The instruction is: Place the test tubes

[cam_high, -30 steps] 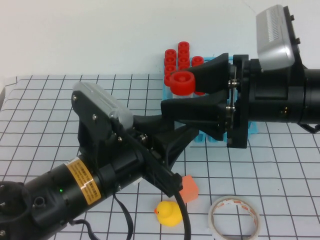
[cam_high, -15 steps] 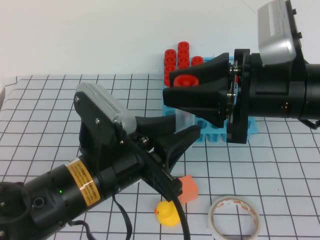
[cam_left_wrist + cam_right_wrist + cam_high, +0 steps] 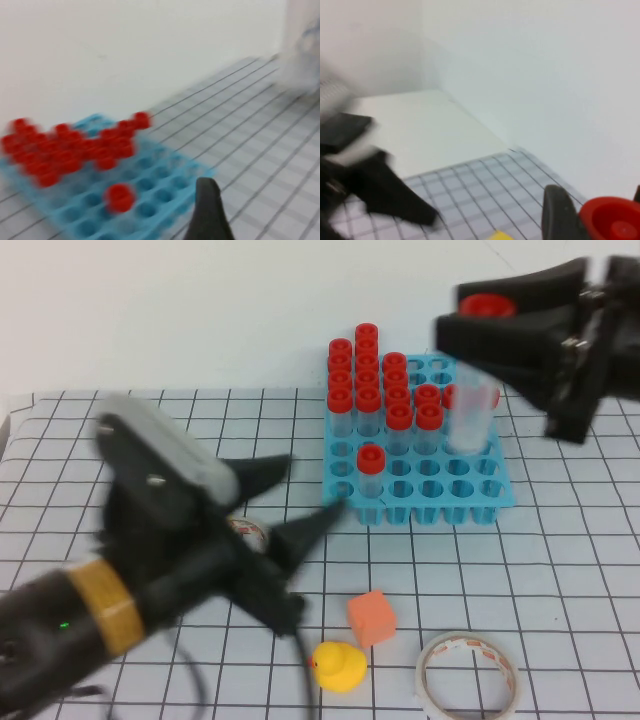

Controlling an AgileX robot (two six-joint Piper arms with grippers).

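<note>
Now right claw [image 3: 450, 312] grips a test tube [image 3: 470, 422] above the rack [image 3: 440, 506]; left claw [image 3: 316, 485] gapes empty beside it.

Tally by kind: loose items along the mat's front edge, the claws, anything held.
Yellow duck: 1
Orange cube: 1
Tape roll: 1
Left claw, open, low over the mat beside the rack: 1
Right claw, raised over the rack's right side, gripping a red-capped tube: 1
Held red-capped tube: 1
Total: 6
</note>
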